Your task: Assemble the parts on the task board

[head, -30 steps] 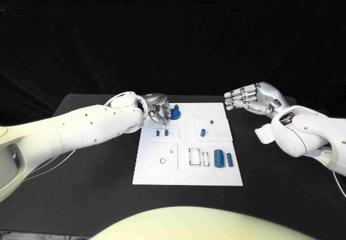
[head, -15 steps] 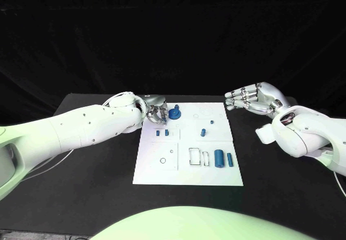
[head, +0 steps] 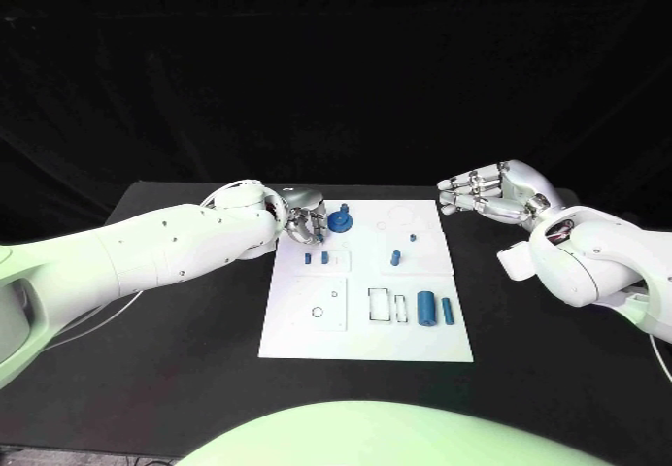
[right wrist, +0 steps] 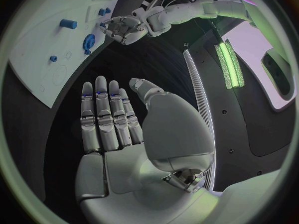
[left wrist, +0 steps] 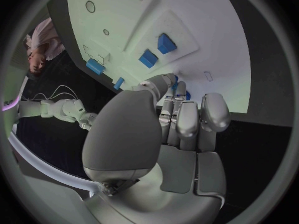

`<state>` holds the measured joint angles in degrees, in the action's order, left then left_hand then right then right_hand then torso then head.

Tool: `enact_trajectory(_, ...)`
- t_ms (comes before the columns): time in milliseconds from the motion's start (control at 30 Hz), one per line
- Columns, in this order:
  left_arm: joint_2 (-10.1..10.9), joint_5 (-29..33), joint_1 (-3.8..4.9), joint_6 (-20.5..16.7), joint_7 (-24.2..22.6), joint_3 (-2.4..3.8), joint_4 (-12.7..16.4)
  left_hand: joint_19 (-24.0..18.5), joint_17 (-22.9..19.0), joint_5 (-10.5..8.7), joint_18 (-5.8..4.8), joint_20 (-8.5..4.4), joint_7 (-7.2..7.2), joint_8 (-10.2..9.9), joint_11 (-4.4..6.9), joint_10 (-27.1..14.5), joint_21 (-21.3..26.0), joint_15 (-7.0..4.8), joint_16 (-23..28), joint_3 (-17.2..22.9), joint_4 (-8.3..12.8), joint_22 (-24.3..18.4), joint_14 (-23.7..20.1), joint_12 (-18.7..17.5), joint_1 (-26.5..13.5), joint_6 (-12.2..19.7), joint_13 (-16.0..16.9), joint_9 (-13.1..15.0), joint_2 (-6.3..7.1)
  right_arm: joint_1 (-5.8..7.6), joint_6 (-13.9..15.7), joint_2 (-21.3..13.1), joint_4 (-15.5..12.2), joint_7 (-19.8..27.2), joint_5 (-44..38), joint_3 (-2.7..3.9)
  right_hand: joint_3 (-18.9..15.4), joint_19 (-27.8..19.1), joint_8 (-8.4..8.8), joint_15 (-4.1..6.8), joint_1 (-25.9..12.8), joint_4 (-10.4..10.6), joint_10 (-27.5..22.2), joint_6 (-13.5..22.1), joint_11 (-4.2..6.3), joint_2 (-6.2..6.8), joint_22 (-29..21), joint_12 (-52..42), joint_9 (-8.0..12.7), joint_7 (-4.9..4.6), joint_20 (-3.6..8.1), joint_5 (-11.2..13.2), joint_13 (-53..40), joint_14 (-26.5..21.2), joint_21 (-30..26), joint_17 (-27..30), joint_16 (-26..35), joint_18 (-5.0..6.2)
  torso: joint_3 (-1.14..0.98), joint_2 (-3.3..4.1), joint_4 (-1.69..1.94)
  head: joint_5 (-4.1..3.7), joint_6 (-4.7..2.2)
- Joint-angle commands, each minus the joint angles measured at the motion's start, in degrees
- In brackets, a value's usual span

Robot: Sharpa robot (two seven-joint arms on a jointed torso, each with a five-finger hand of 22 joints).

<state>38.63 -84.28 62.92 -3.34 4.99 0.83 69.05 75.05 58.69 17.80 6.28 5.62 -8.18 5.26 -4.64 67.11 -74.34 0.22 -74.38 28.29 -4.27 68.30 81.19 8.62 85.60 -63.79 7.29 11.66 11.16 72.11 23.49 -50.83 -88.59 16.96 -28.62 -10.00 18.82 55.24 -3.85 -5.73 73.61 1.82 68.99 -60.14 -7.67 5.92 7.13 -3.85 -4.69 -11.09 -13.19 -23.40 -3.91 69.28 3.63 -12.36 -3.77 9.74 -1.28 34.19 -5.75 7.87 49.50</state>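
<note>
Smooth white task board (head: 367, 335); round blue part (head: 342, 221) at its eleven o'clock corner, beside the curled silver left hand (head: 307, 219), a small blue piece at its fingertips, grip unclear. Right hand (head: 493, 195) flat, empty.

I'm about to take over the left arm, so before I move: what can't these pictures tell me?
- Whether the silver left hand grips the small blue piece at its fingertips: in the head view it barely shows, and in the left wrist view its own fingers hide the contact.
- The small blue pegs: too small in the head view to tell seated from loose.
- The open right hand hides nothing.
</note>
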Motion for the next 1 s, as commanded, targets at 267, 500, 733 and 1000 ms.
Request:
enact_trajectory(267, -0.46, 0.29, -0.11, 1.68, 0.12, -0.09, -0.15, 0.09, -0.15, -0.26, -0.77, 0.03, 0.00, -0.24, -0.01, 0.33, -0.17, -0.03, 0.03, 0.09, 0.17, -0.08, 0.39, -0.19, -0.53, -0.46, 0.09, -0.05, 0.00, -0.03, -0.59, 0.12, -0.05, 0.59, -0.19, 0.02, 0.29, -0.37, 0.06, 0.06, 0.01, -0.04, -0.36, 0.37, 0.11, -0.04, -0.06, -0.28, 0.07, -0.07, -0.06, -0.37, 0.09, -0.23, 0.23, 0.07, 0.03, 0.94, 0.02, -0.01, -0.03, 0.06, 0.09)
enact_trajectory(500, -0.49, 0.20, -0.13, 2.27, 0.81, -0.15, -0.44, 0.04, -0.26, -0.29, -0.75, 0.03, 0.02, -0.25, 0.01, 0.39, -0.13, -0.03, 0.09, 0.06, 0.17, -0.15, 0.35, -0.22, -0.61, -0.50, 0.11, -0.05, 0.01, -0.03, -0.61, 0.08, -0.04, 0.59, -0.19, 0.02, 0.29, -0.37, 0.06, 0.06, 0.01, -0.04, -0.36, 0.37, 0.11, -0.04, -0.06, -0.28, 0.07, -0.07, -0.06, -0.37, 0.09, -0.23, 0.23, 0.07, 0.03, 0.94, -0.01, 0.00, -0.01, 0.06, 0.20)
enact_trajectory(733, -0.51, 0.17, -0.14, 2.84, 1.02, -0.18, -0.46, -0.11, -0.38, -0.35, -0.70, 0.03, 0.06, -0.27, 0.03, 0.46, 0.02, -0.03, 0.15, 0.00, 0.18, -0.34, 0.29, -0.29, -0.76, -0.55, 0.13, -0.06, 0.06, -0.03, -0.61, 0.09, -0.03, 0.58, -0.19, 0.02, 0.29, -0.37, 0.06, 0.06, 0.01, -0.04, -0.36, 0.37, 0.11, -0.04, -0.06, -0.28, 0.07, -0.07, -0.06, -0.37, 0.09, -0.23, 0.23, 0.07, 0.03, 0.94, 0.01, -0.01, -0.01, 0.10, 0.33)
enact_trajectory(1000, -0.44, 0.18, -0.14, 2.45, 0.73, -0.20, -0.63, -0.22, -0.68, -0.39, -0.68, -0.14, 0.52, -1.17, 0.40, 1.13, 0.10, -0.30, 0.27, -0.24, 0.49, -0.39, 0.17, -0.52, -1.35, 0.54, 0.41, -0.49, 0.22, -0.03, -0.59, 0.08, 0.01, 0.56, -0.19, 0.02, 0.29, -0.37, 0.06, 0.06, 0.01, -0.04, -0.36, 0.37, 0.11, -0.04, -0.06, -0.28, 0.07, -0.07, -0.06, -0.37, 0.09, -0.23, 0.23, 0.07, 0.03, 0.94, 0.01, -0.02, 0.04, 0.17, 0.36)
